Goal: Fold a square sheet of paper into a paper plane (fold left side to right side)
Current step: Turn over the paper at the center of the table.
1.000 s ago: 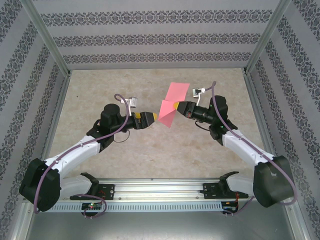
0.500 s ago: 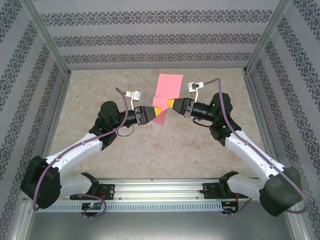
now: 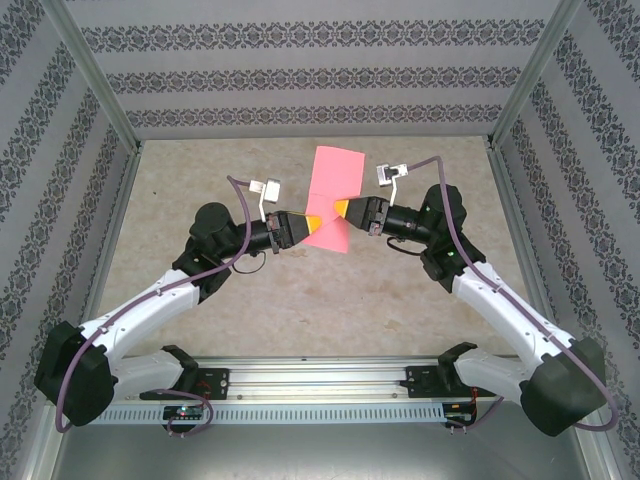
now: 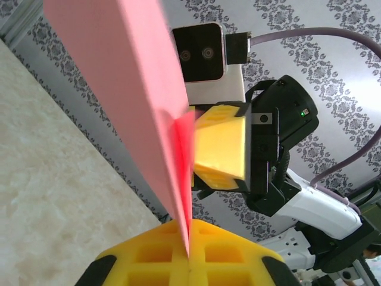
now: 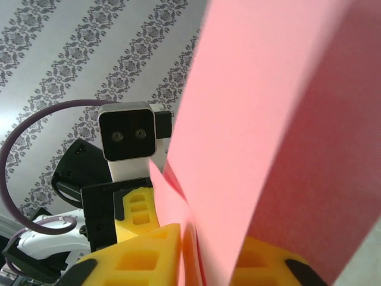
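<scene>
Left pincer [image 3: 314,222] is clamped on the lower edge of the square sheet of paper [image 3: 335,178]. Right pincer [image 3: 341,208] sits at its 2 o'clock against the sheet, grip unclear (paper hides the jaws). Sheet is lifted above the bench [image 3: 200,180], stretching toward 12 o'clock. Step, likely: a handover mid-fold. Next calls for one pincer to release without tearing the paper.

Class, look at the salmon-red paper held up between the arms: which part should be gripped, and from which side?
Grip the folded paper near its lower edge, coming in sideways, one finger on each face. It stands roughly upright, thin and flat, so only a pinch across its thickness holds; the left gripper does so.
</scene>
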Robot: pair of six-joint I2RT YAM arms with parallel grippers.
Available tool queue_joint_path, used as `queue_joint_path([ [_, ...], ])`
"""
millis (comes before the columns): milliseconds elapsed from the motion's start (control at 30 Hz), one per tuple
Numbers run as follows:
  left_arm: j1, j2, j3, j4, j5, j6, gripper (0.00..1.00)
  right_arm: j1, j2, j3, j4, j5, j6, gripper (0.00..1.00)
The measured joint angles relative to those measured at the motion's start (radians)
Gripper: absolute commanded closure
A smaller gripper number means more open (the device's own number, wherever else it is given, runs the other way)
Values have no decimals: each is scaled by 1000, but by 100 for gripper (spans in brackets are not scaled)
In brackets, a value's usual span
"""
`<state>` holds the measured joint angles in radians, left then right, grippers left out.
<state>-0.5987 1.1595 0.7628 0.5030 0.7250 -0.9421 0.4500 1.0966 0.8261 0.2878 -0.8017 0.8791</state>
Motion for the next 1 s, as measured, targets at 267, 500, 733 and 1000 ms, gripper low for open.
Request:
queue_joint_path([
  [267, -33, -21, 45, -323, -124, 180, 99, -64, -98, 8, -266, 121, -141, 39],
  [500, -199, -9, 203, -812, -542, 408, 100, -135, -209, 14, -664, 465, -302, 9],
  [733, -385, 227, 459, -1280, -1052, 413, 100, -251, -290, -73, -827, 631, -305, 2],
  [1000, -482, 691, 822, -1765, -1337, 244, 90, -289, -299, -116, -906, 671, -301, 2],
])
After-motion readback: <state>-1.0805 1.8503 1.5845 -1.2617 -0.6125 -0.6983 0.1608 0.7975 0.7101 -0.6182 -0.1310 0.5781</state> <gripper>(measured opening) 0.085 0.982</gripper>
